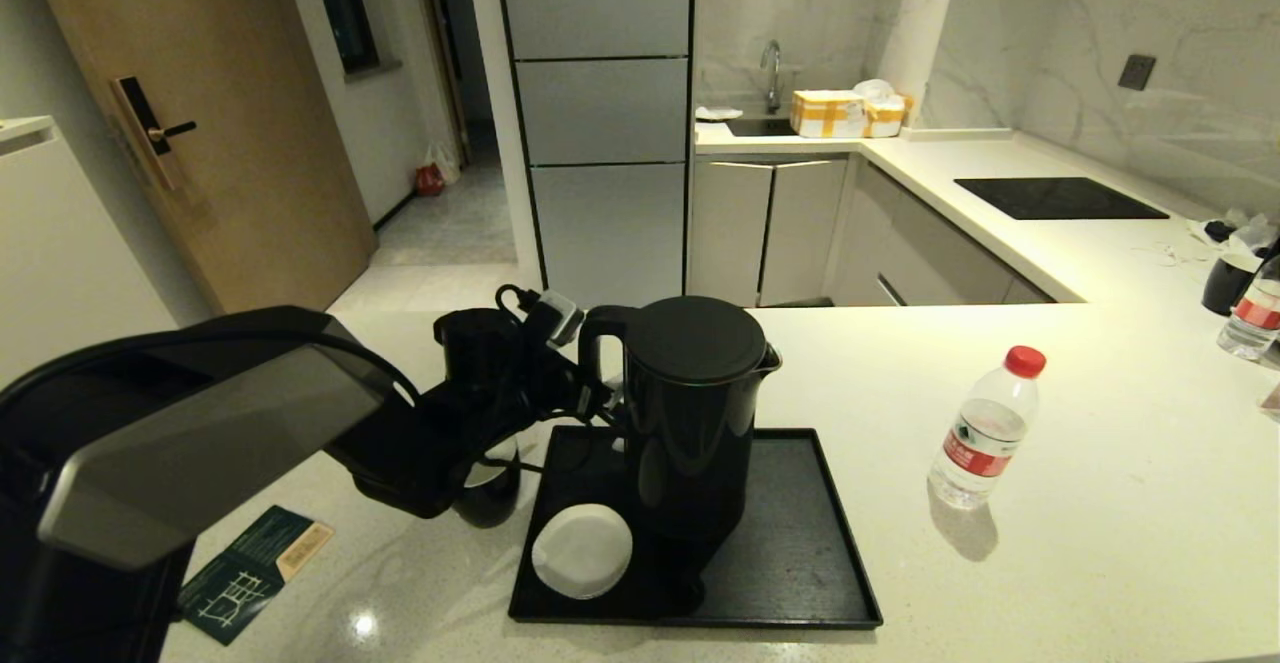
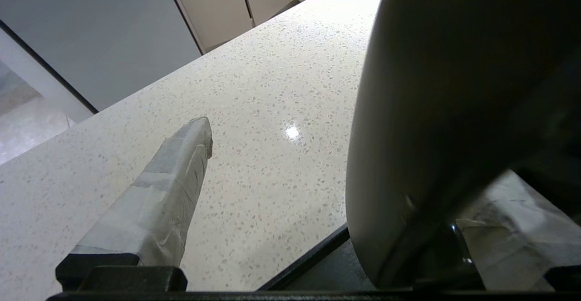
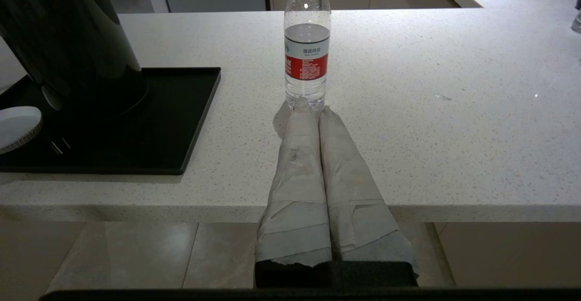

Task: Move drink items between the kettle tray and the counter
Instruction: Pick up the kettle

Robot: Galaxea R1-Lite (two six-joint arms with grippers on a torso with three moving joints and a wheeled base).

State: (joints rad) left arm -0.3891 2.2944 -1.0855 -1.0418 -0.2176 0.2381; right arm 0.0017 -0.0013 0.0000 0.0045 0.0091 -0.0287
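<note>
Left claw (image 2: 317, 174) spread beside kettle (image 1: 693, 413)

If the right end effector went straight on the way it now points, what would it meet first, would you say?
Probably the water bottle: the shut right end effector points at its base, across the counter. Depth is unclear, though nothing else seems to stand between them.

One kettle (image 1: 697, 413), one tray (image 1: 800, 563), one saucer (image 1: 582, 550) — two bottles (image 1: 985, 430) (one far right).
</note>
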